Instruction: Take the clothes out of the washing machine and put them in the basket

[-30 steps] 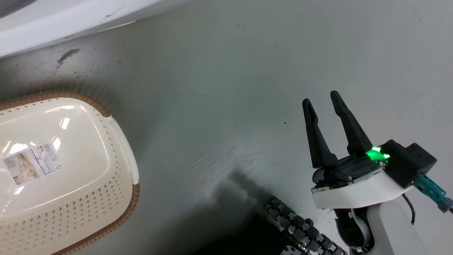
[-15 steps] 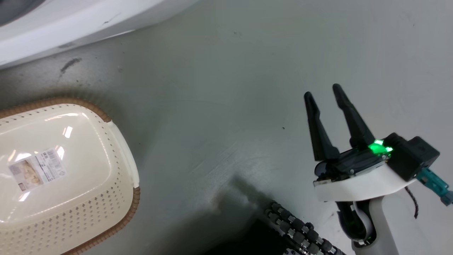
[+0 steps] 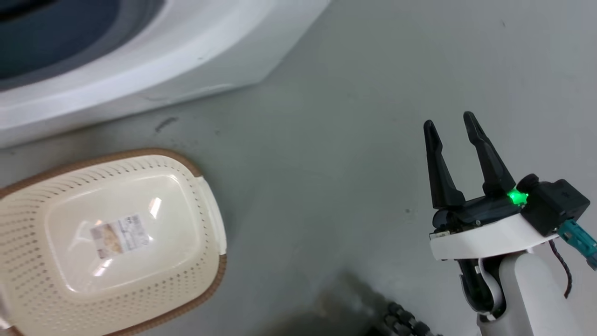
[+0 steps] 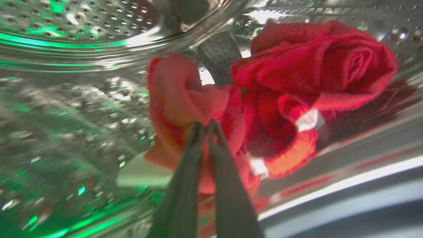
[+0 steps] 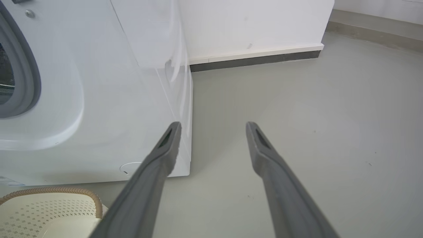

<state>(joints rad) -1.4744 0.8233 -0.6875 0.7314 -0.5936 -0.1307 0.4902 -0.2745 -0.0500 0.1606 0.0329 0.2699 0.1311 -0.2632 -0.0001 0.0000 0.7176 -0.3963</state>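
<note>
The left gripper point(image 4: 207, 125) is inside the drum point(image 4: 66, 99), its two dark fingers pressed almost together and pinching a fold of the clothes point(image 4: 314, 59). The bundle bunches around and beyond the fingertips. Most of it lies to their upper right in the wrist view, against the drum's curved wall. The fabric is bright red, soft and rolled in thick folds, with small white patches of trim. The drum is shiny dimpled steel with green glints on it.

The right gripper point(image 3: 448, 119) hangs over the grey floor point(image 3: 326, 186), fingers well apart and holding nothing.

The basket point(image 3: 140, 152) stands on the floor just before the washer point(image 3: 186, 60). It is oval cream plastic with perforated sides, a brown woven-look rim and a label point(image 3: 120, 235) on its bottom. The washer is smooth and white, with a grey rubber ring at its opening.
</note>
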